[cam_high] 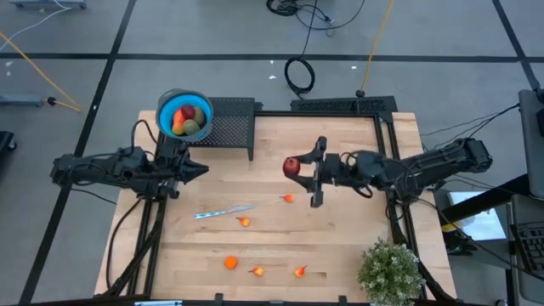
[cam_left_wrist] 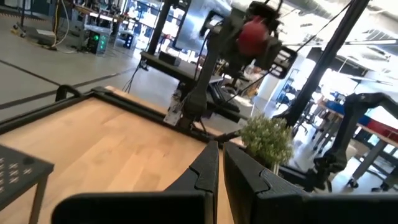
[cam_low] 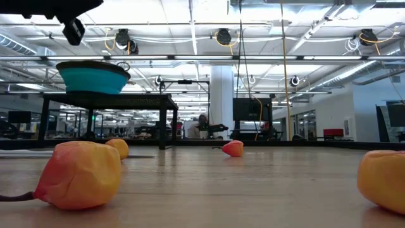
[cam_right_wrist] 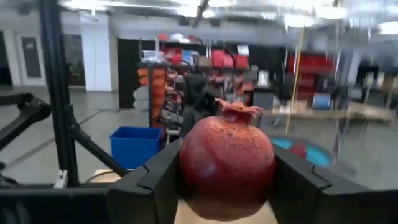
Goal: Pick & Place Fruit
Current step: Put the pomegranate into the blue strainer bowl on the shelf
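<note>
A dark red round fruit (cam_right_wrist: 227, 165) with a small crown on top sits between the fingers of my right gripper (cam_high: 297, 170), which is shut on it above the middle of the table. Several small orange fruits (cam_high: 245, 222) lie on the wooden table; in the low view the nearest one (cam_low: 82, 174) rests on its underside. The blue bowl (cam_high: 184, 115) stands on a black stand at the far left with fruit inside. My left gripper (cam_high: 200, 168) waits at the table's left, shut and with nothing in it (cam_left_wrist: 221, 177). My right gripper pinches the dark red fruit by its two opposite sides (cam_right_wrist: 186, 168) between its two fingers (cam_right_wrist: 298, 186). The fingers come about level from the table's right side. The fruit is lifted clear of the table, crown (cam_right_wrist: 239, 111) up.
A slim silver knife (cam_high: 223, 212) lies left of centre on the table. A small green plant (cam_high: 389, 270) stands at the near right corner. The black stand (cam_high: 229, 123) takes up the far left. Bare wood lies between the arms.
</note>
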Robot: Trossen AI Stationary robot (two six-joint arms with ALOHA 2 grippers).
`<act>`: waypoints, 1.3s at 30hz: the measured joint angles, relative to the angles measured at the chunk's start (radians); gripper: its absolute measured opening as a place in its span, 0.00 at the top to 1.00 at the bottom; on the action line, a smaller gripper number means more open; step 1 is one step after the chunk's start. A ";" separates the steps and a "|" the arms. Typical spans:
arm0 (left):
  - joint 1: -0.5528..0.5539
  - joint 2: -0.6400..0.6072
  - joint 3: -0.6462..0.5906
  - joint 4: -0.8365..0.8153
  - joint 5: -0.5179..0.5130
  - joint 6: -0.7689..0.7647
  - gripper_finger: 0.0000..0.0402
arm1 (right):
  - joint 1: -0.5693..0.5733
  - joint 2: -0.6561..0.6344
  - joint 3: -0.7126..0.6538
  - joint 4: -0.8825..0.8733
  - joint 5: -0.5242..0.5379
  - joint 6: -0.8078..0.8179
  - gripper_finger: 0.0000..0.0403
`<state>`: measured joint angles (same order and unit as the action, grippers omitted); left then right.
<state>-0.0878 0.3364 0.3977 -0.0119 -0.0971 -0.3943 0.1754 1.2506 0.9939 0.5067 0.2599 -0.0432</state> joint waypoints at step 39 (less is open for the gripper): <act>-0.301 0.913 0.495 0.347 -0.306 -0.019 0.95 | -0.082 0.000 0.000 -0.399 -0.423 0.053 0.54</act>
<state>-0.3885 1.2490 0.8929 0.3350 -0.4026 -0.4135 0.0938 1.2503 0.9939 0.1078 -0.1636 0.0100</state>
